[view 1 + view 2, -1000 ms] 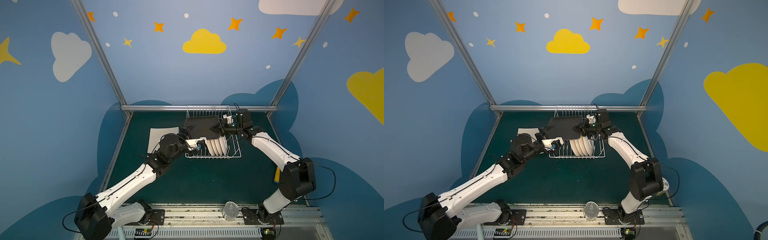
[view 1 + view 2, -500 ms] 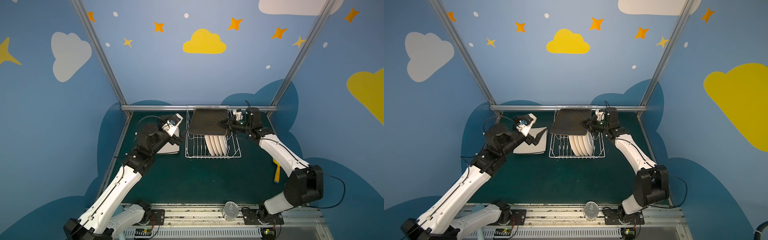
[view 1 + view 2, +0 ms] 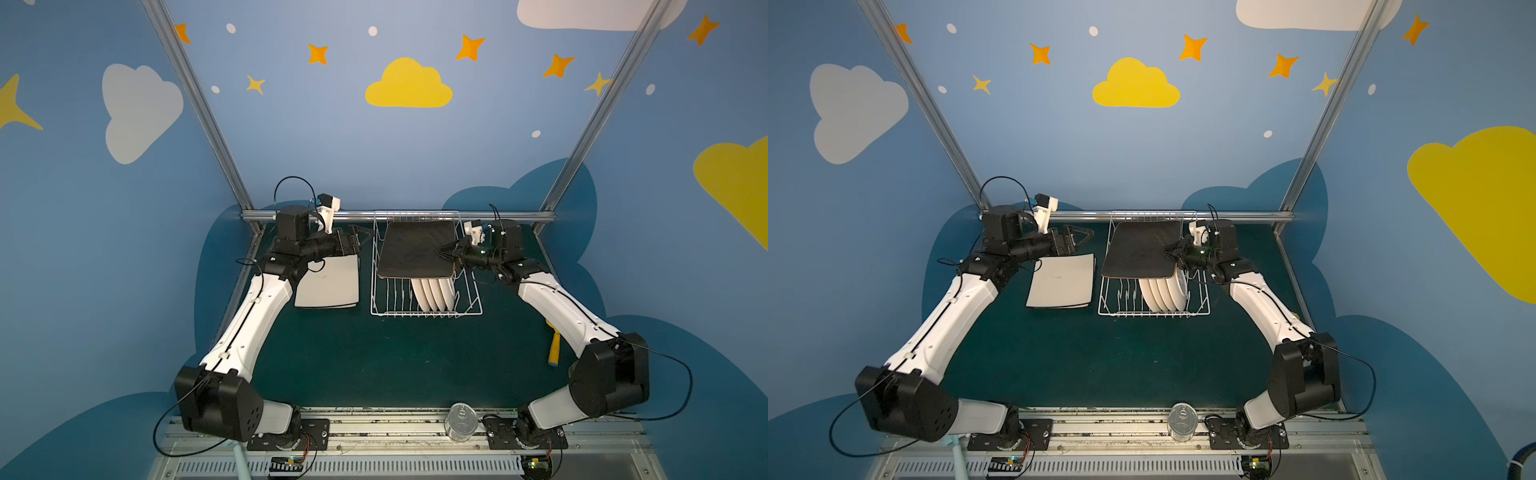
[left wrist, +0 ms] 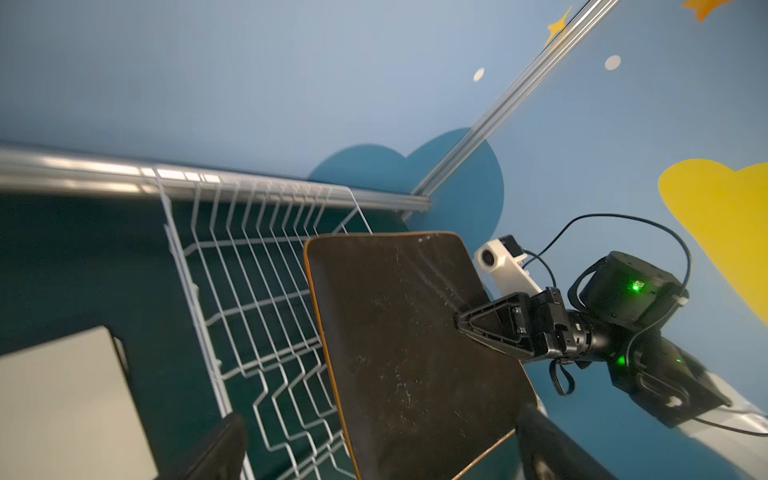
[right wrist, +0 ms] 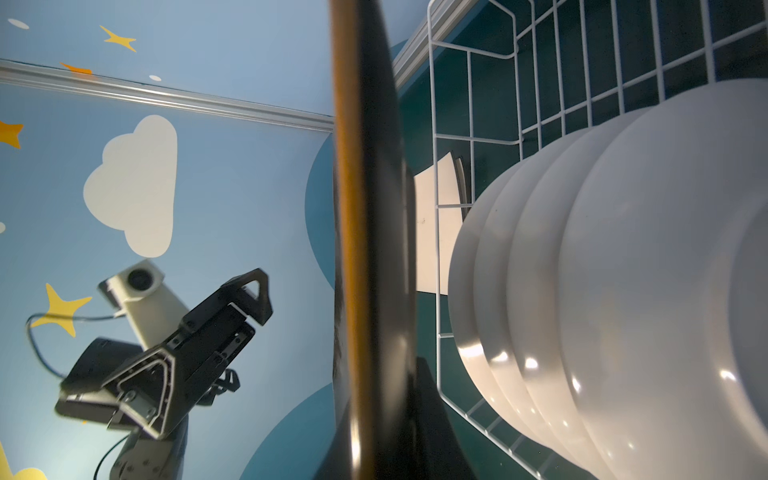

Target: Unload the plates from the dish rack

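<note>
My right gripper (image 3: 446,251) is shut on the right edge of a black square plate (image 3: 415,249), holding it nearly flat above the white wire dish rack (image 3: 469,307). Several round white plates (image 3: 432,293) stand upright in the rack under it. Cream square plates (image 3: 332,282) lie stacked on the mat to the left of the rack. My left gripper (image 3: 363,239) hangs open above their far edge, pointing at the black plate's left side and apart from it. In the left wrist view the black plate (image 4: 407,353) sits between my open fingers (image 4: 224,440) without touching.
A metal rail (image 3: 291,216) runs along the back just behind the rack. A yellow-handled tool (image 3: 555,345) lies on the mat at the right under the right arm. A clear jar (image 3: 459,419) stands on the front rail.
The right gripper has kept holding the black plate above the rack. The left arm has swung away from the rack's front to the far left, open, facing the plate.
</note>
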